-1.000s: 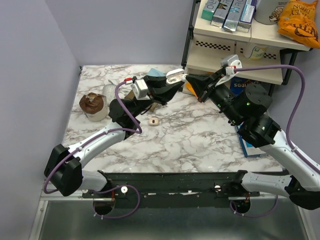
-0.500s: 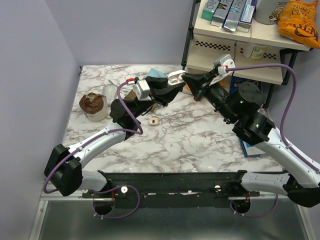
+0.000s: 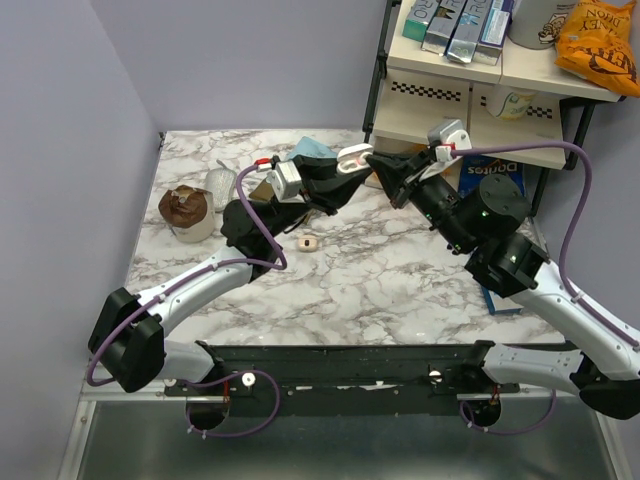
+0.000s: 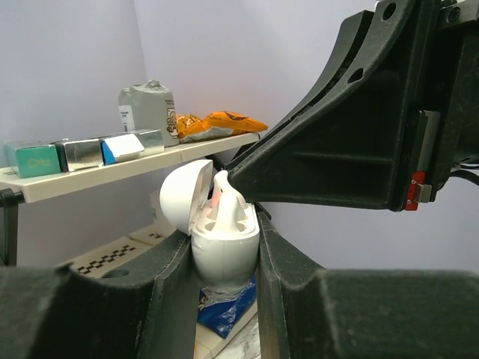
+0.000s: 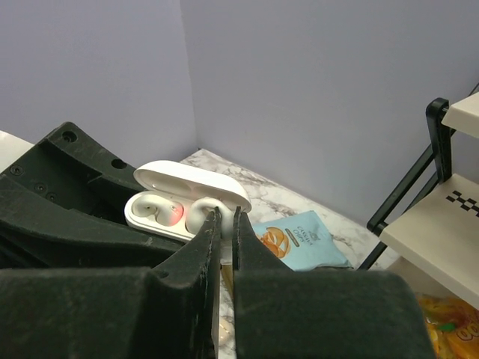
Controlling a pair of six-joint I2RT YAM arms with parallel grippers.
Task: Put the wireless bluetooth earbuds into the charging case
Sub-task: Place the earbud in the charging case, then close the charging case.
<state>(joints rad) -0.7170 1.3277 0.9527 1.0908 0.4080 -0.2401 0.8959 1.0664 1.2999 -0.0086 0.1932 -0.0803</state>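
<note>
- The left gripper (image 4: 224, 241) clamps the smooth white hard-plastic clamshell charging case (image 4: 224, 254) by its lower shell. The lid is open and the case is raised above the marble-patterned table (image 3: 400, 280).
- The right gripper (image 5: 224, 218) touches the tiny glossy white earbud (image 4: 222, 191) at a socket of the case.
- The earbud is judged light, rigid and slippery, so it should be held gently by the stem.
- The second small white earbud (image 3: 309, 242) sits in the case.

The right gripper (image 5: 222, 215) has its fingers nearly together, leaving a narrow slit. Its tips meet a white earbud (image 5: 197, 215) at the charging case (image 5: 191, 185). The case lid is raised and a red glow shows inside. The left gripper (image 5: 157, 212) flanks the case on both sides. A blue snack packet (image 5: 296, 239) lies flat near the desk's far edge. A shelf rack (image 5: 438, 142) stands at the far right corner.
</note>
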